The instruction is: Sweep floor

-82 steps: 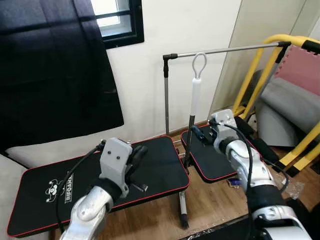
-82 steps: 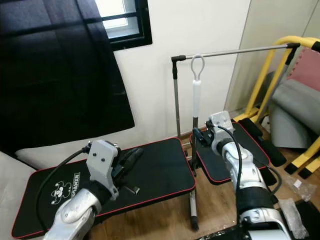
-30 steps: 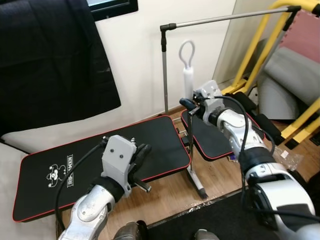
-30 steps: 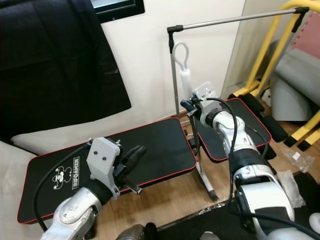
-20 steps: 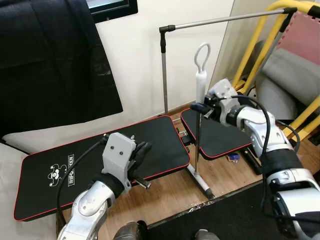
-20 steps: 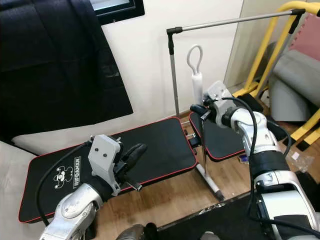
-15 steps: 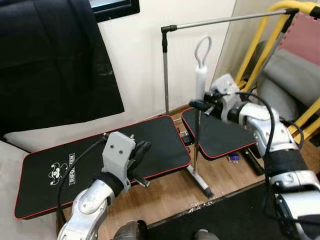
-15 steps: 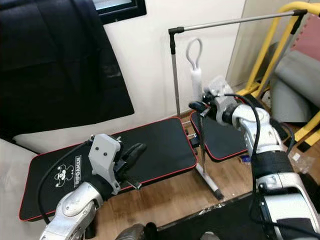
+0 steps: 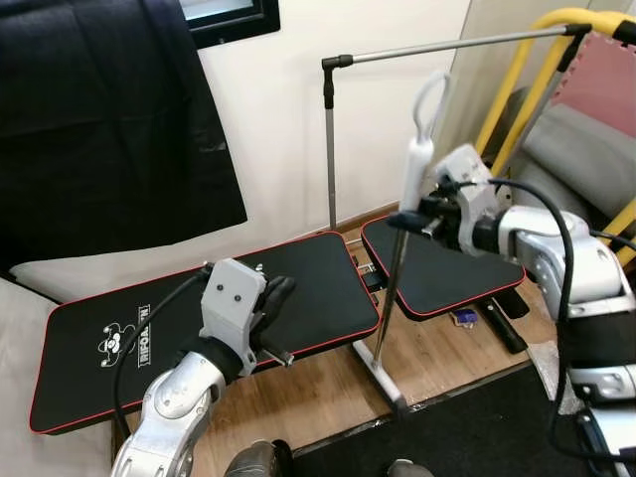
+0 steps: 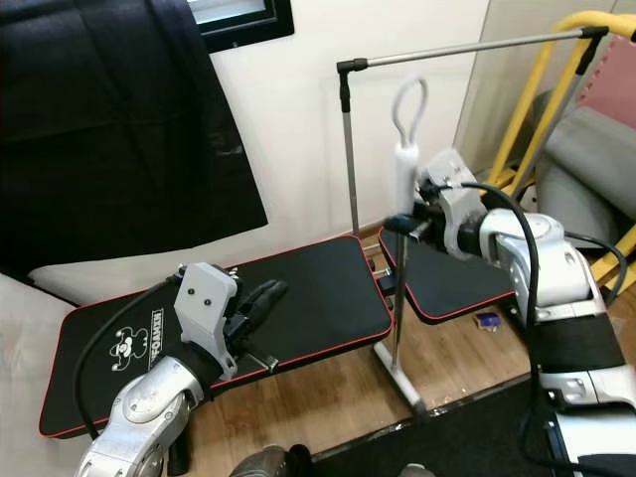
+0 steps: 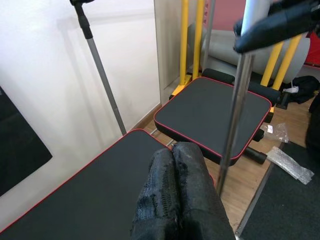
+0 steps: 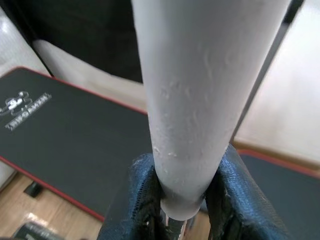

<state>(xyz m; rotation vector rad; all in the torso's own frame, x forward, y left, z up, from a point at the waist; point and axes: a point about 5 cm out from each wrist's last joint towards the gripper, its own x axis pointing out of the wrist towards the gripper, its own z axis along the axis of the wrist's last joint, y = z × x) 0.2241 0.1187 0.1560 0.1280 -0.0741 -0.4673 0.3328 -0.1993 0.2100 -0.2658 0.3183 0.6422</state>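
While the robot stands over the benches, findings run largest to smallest:

Long bench (image 9: 189, 318): black pad with red piping, lying left of centre, near the white wall.
Short bench (image 9: 437, 273): same make, just beside the long bench's right end, with a narrow gap between.
Clothes rail (image 9: 447, 45): grey bar over the short bench; its upright stands behind that gap.
Floor (image 9: 328, 393): a strip of bare wood runs from the bench edges to a dark mat (image 9: 477, 422) at the robot's feet; this is the open room.
Broom (image 9: 412, 189): upright, slightly tilted; white grip with a loop on top, metal shaft running down to the floor by the mat's edge. Its head is a long, light grey bar, possibly a brush.
Right gripper (image 12: 182, 197): fingers clamped on the broom at the base of the white grip; the wrist view confirms contact on both sides.
Left gripper (image 11: 175, 185): fingers pressed together, holding nothing, above the long bench's near edge.
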